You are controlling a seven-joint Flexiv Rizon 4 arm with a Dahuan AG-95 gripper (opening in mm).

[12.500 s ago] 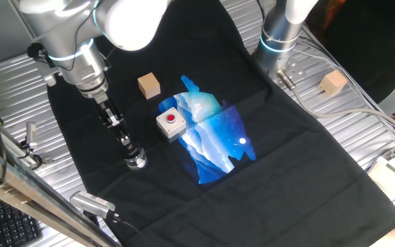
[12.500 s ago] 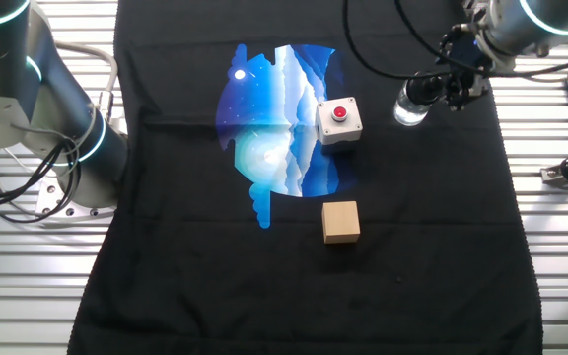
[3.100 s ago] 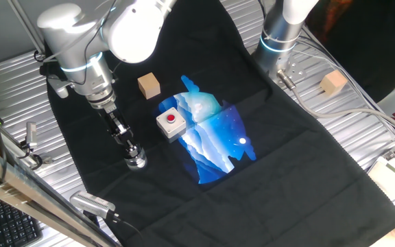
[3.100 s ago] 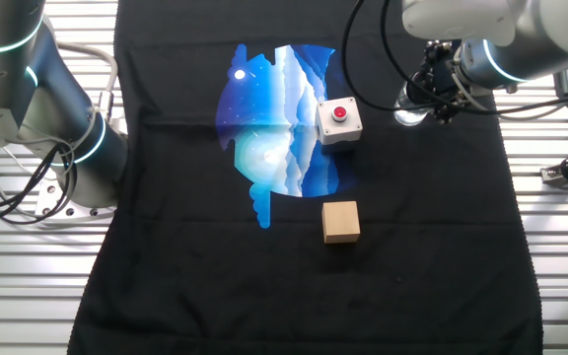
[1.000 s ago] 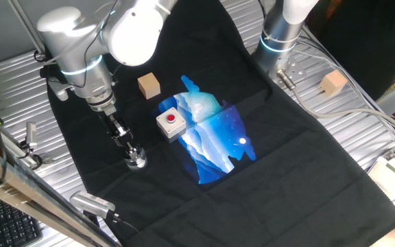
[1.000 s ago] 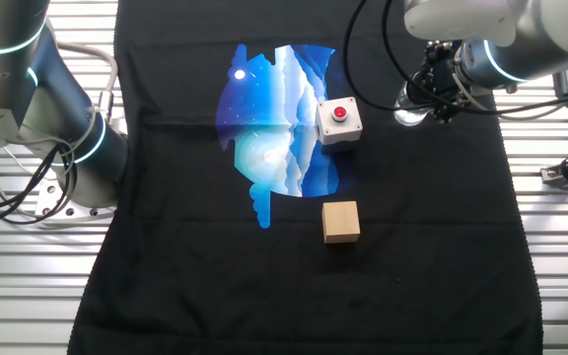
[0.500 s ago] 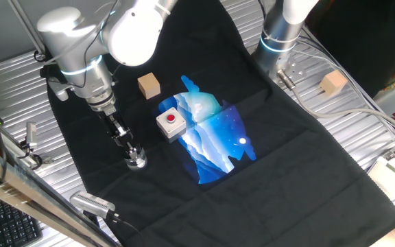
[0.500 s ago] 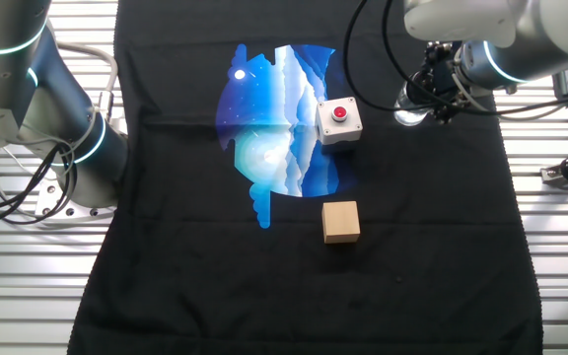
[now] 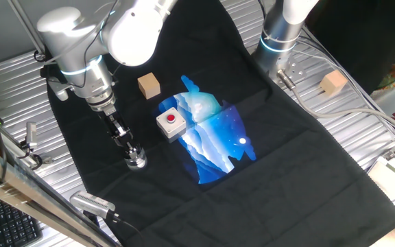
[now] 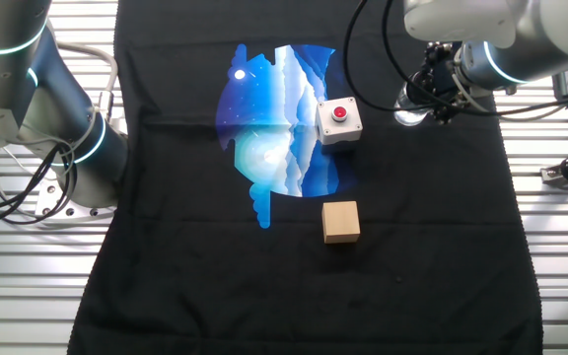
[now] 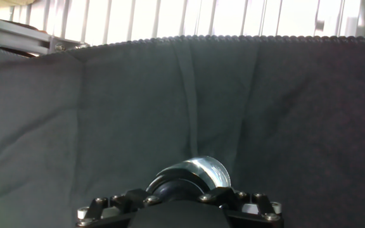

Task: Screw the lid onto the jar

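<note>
Even, bright overhead light in both fixed views; hand view softer, blown-out along the top edge.

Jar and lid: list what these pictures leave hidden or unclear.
- Lid: not visible apart from the end effector in any view; dark mount fills the hand view's bottom.
- Jar: only its clear rim shows in the hand view; in the fixed views, a small glint under the end effector.
- Jaws: open or shut, cannot tell.
- Thread engagement: hidden.
</note>
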